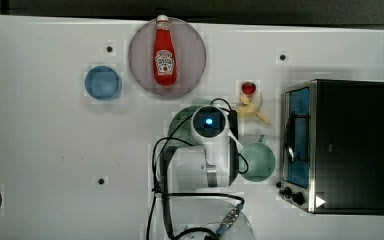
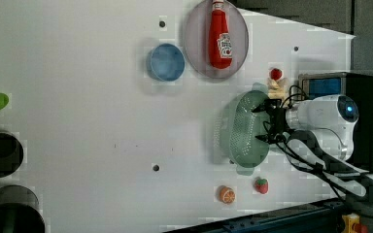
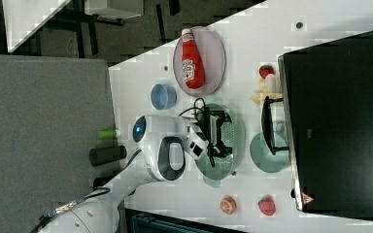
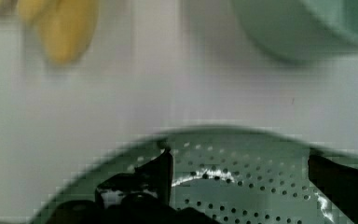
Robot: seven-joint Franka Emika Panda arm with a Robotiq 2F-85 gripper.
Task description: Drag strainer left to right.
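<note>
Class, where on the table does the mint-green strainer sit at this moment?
In the left view, the strainer sits right of centre, just left of the toaster oven, with the ketchup plate above it and the toy orange below.

The white table (image 1: pixel 55 150) is seen from straight overhead in the top view, with the toaster oven (image 1: pixel 347 145) at the top view's right. In the left view the same table is seen from high up and obliquely. In the right view it is seen from farther off, over the arm. The ketchup bottle (image 1: pixel 164 52) and blue bowl (image 1: pixel 103 82) are shared by all three. The strainer (image 4: pixel 242 186) is seen at very close range in the wrist view.
</note>
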